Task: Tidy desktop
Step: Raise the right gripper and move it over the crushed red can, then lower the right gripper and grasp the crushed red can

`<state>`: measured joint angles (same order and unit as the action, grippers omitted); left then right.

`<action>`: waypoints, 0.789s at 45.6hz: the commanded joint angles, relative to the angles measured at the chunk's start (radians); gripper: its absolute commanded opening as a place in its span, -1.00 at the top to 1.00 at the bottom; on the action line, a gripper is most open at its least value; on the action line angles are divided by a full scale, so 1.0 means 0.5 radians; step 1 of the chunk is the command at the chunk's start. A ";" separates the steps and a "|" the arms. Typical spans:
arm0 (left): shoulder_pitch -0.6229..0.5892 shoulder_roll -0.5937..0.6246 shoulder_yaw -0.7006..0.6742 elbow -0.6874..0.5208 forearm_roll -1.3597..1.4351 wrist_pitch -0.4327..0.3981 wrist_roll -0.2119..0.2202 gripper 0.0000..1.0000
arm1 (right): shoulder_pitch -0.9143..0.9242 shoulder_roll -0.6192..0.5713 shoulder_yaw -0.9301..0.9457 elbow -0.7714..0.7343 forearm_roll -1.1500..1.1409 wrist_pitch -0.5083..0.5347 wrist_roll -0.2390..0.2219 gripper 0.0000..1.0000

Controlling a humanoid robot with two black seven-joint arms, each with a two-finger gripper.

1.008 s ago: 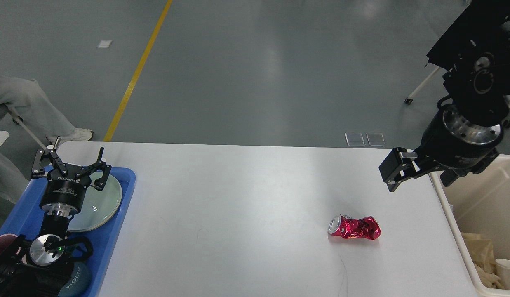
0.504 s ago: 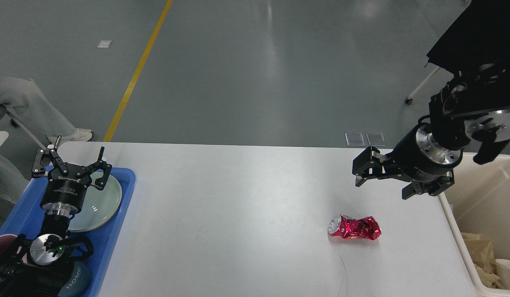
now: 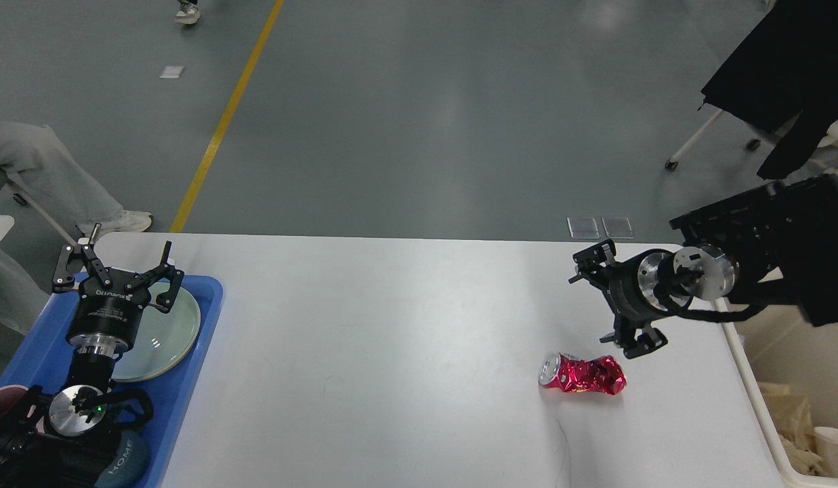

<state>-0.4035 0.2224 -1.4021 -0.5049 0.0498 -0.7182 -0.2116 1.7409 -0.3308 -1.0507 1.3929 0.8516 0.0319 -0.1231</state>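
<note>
- Since a second ago the right gripper (image 3: 612,298) has swung down and left off the bin side, now hanging just above and right of the crushed red can (image 3: 582,375); jaws spread apart, nothing in them.
- Left gripper (image 3: 114,271) hasn't budged, fingers wide open over the plate (image 3: 162,330) in the blue tray (image 3: 192,366).
- Readable text: "HOME" on the dark cup (image 3: 124,461) at the near left; gripper lettering too small to read.
- Can lies on its side on the desktop (image 3: 391,352), right of middle.
- Cream bin (image 3: 774,434) is cut off at the right, partly behind the arm.
</note>
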 commanded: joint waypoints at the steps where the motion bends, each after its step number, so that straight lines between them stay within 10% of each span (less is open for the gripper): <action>1: 0.003 0.000 0.000 0.000 -0.002 0.001 0.000 -0.93 | -0.285 -0.016 0.159 -0.214 0.012 -0.005 -0.005 -0.79; 7: 0.000 0.000 0.000 0.000 -0.002 0.001 0.000 -0.93 | -0.542 -0.020 0.279 -0.457 0.015 -0.088 -0.112 -0.62; 17: 0.000 0.000 0.000 0.000 -0.001 0.001 0.000 -0.93 | -0.880 -0.016 0.503 -0.739 -0.025 -0.098 -0.324 -0.98; 36: 0.000 0.000 0.000 0.000 -0.002 0.001 0.000 -0.93 | -1.141 0.029 0.721 -0.914 -0.304 -0.091 -0.331 -1.00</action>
<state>-0.4033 0.2224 -1.4020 -0.5047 0.0500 -0.7181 -0.2116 1.2050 -0.3198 -0.7112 0.9635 0.7079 -0.0119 -0.2880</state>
